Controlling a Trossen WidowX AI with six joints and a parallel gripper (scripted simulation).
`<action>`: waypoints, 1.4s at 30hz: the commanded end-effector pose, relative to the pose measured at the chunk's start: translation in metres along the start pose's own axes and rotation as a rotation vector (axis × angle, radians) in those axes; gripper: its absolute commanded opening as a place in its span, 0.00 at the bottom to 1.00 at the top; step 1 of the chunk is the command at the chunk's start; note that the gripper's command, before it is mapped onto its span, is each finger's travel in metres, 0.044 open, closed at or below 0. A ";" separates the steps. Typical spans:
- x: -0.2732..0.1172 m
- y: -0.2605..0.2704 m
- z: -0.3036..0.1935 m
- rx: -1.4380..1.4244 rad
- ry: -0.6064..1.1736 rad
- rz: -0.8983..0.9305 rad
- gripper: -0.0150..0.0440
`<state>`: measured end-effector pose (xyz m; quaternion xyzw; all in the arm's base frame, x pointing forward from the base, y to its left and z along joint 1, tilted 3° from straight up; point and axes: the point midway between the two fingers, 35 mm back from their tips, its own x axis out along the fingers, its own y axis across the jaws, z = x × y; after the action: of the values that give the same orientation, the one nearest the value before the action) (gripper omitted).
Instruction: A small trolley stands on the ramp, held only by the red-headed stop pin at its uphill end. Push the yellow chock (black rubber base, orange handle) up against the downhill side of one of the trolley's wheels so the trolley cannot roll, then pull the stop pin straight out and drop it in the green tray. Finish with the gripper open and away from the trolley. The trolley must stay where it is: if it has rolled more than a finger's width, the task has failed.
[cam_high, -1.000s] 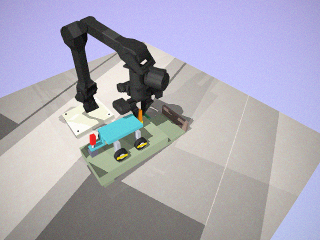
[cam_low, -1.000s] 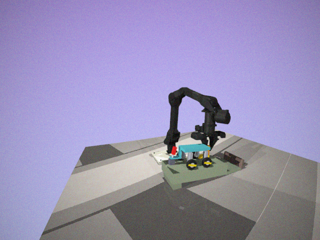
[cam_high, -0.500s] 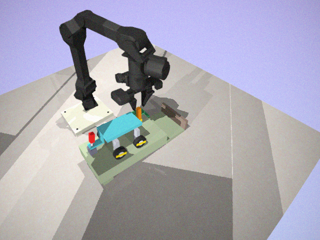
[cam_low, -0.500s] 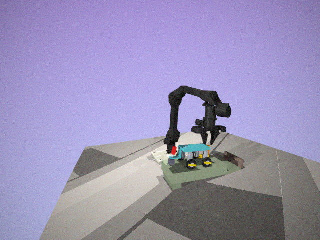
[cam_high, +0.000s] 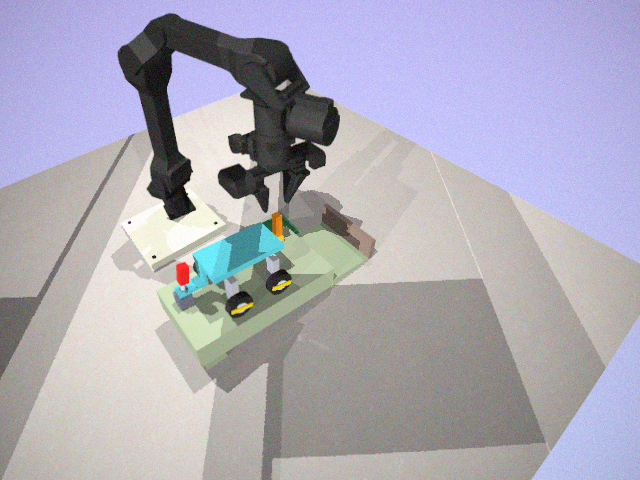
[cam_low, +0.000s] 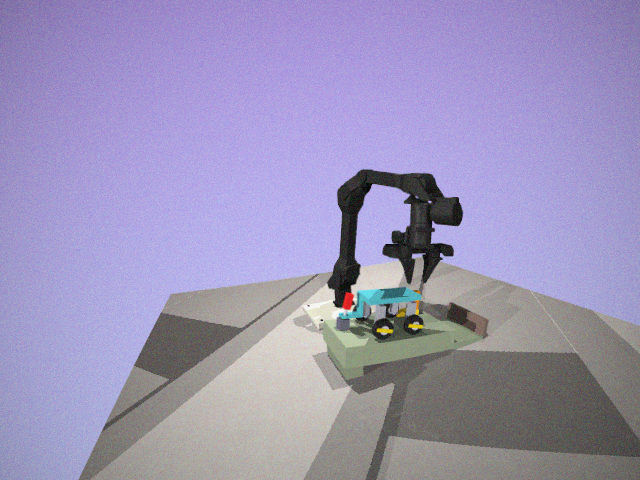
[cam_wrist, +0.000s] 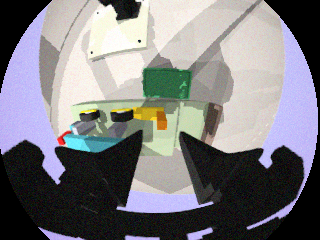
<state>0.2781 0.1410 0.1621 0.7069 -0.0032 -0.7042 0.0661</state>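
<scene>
The cyan trolley (cam_high: 238, 253) stands on the pale green ramp (cam_high: 258, 289), on black wheels with yellow hubs (cam_high: 238, 304). The red-headed stop pin (cam_high: 181, 273) stands upright in its grey block at the uphill end. The chock's orange handle (cam_high: 277, 225) rises behind the trolley's downhill end; its yellow body shows beside the far wheels in the wrist view (cam_wrist: 152, 116). My gripper (cam_high: 276, 198) hangs open just above the handle, holding nothing. It also shows in the exterior view (cam_low: 417, 276) and in the wrist view (cam_wrist: 160, 150). The green tray (cam_wrist: 167, 83) lies beyond the ramp.
A low brown wall (cam_high: 348, 231) stands at the ramp's downhill end. The arm's white base plate (cam_high: 173, 232) lies behind the ramp's uphill end.
</scene>
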 end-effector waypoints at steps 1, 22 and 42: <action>-0.007 0.009 -0.009 0.138 0.051 -0.003 0.58; -0.023 0.141 -0.045 1.215 0.136 0.095 0.58; -0.018 0.189 -0.039 1.529 0.159 0.170 0.58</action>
<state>0.3341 -0.0384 0.2036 0.6033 -0.5338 -0.4479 -0.3880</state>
